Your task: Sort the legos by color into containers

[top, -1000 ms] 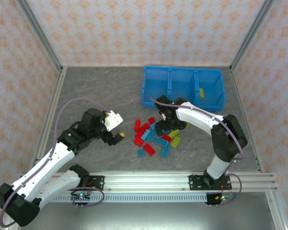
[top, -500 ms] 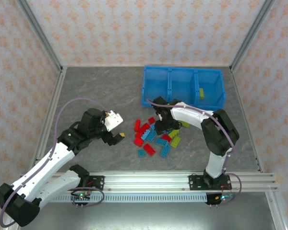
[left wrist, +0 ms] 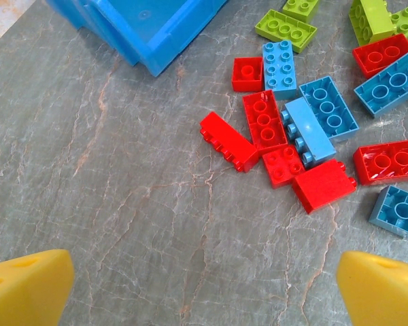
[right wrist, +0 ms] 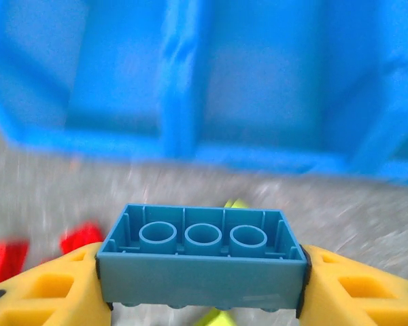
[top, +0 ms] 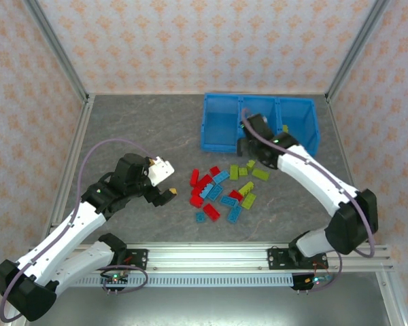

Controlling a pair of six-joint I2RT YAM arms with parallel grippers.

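My right jaws clamp one light blue brick (right wrist: 202,255) before the bin (top: 217,145), my left jaws wide and empty; one yellow-green brick (top: 285,130) is sorted, the pile (top: 205,185) lies unsorted on the tabletop (top: 143,129).

Red, blue and green legos (top: 221,193) lie scattered just in front of the blue three-compartment bin (top: 214,144), one blue brick (right wrist: 202,255) pinched hollow-side-out in the right gripper (right wrist: 202,285).

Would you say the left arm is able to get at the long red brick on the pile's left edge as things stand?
Probably yes: the left tool is open and empty, only bare table lies between it and the long red brick, whose outer side has no neighbour.
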